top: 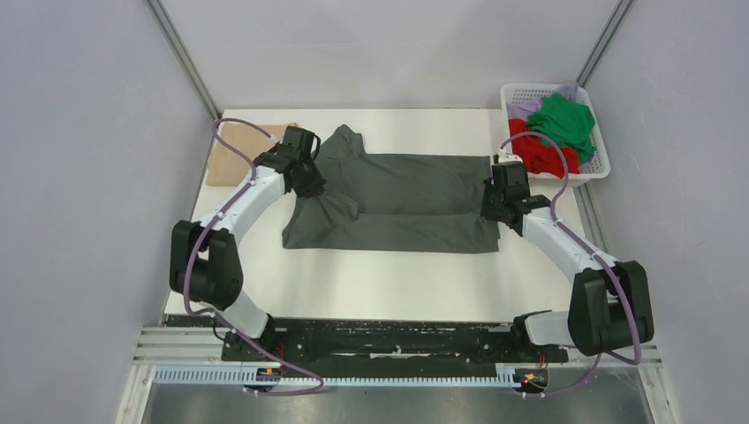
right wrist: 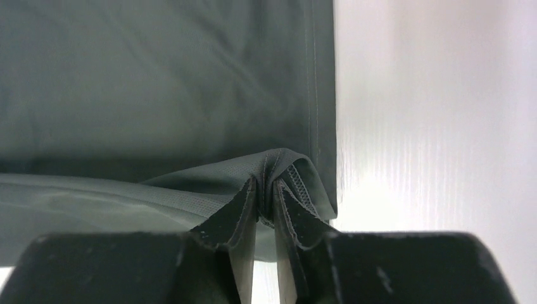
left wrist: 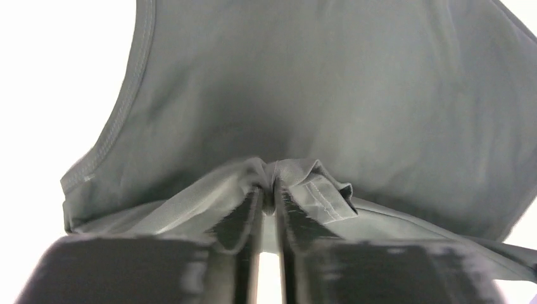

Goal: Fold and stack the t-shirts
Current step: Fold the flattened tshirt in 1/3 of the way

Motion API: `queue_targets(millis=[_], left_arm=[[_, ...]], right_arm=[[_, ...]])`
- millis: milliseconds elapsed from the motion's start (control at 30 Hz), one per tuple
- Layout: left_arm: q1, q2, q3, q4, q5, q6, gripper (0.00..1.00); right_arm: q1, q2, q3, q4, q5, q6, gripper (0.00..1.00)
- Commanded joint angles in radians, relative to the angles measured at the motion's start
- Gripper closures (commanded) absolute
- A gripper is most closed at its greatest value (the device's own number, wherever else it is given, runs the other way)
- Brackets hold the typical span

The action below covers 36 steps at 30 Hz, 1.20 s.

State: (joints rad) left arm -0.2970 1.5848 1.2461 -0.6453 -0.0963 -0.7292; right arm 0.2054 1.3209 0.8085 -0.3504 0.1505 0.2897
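Lying across the middle of the white table (top: 397,283), the dark grey t-shirt (top: 397,190) stretches between the two claws, its sleeve end toward the left arm (top: 256,190) and its straight hem toward the right. The left gripper (left wrist: 269,190) has its fingers pressed almost together on a bunched fold of the grey cloth beside a stitched seam. The right gripper (right wrist: 266,187) pinches a gathered hem corner the same way (only a thin slit of light shows low between each pair of fingers). From above, both claw tips are hidden under their own wrist housings, so the pinch can be read only in the wrist views, where the shirt's outer edges are cut off. A beige-tan t-shirt (top: 231,155) lies flat at the far left corner, partly covered by the left arm. At the far right a white basket (top: 601,168) holds a green t-shirt (top: 565,119), a red t-shirt (top: 539,152) and a barely visible lilac t-shirt (top: 525,108). A purple cable (top: 533,134) loops across the basket's near side.
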Motion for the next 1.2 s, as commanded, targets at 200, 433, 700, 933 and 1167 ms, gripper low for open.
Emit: queue_targets(millis=[200,433,700,933,1167], left_arm=[[0.058,0.206,0.274,-0.097,-0.094,0.095,0.0],[0.047,0.097,0.175,-0.034,0.076,0.089,0.0],[0.009,0.06,-0.057,0.105,0.213,0.047,0.0],[0.011,0.135,-0.129,0.114,0.175,0.041,0.0],[0.01,0.089,-0.278,0.13,0.133,0.031,0.0]], right_arm=[[-0.057,0.169,0.234,0.012,0.069,-0.114,0.02],[-0.057,0.038,0.103,0.109,-0.159,-0.117,0.02],[-0.024,0.0,-0.135,0.287,-0.404,-0.065,0.02],[0.021,0.097,-0.14,0.281,-0.332,-0.079,0.02],[0.023,0.064,-0.256,0.286,-0.263,-0.058,0.02]])
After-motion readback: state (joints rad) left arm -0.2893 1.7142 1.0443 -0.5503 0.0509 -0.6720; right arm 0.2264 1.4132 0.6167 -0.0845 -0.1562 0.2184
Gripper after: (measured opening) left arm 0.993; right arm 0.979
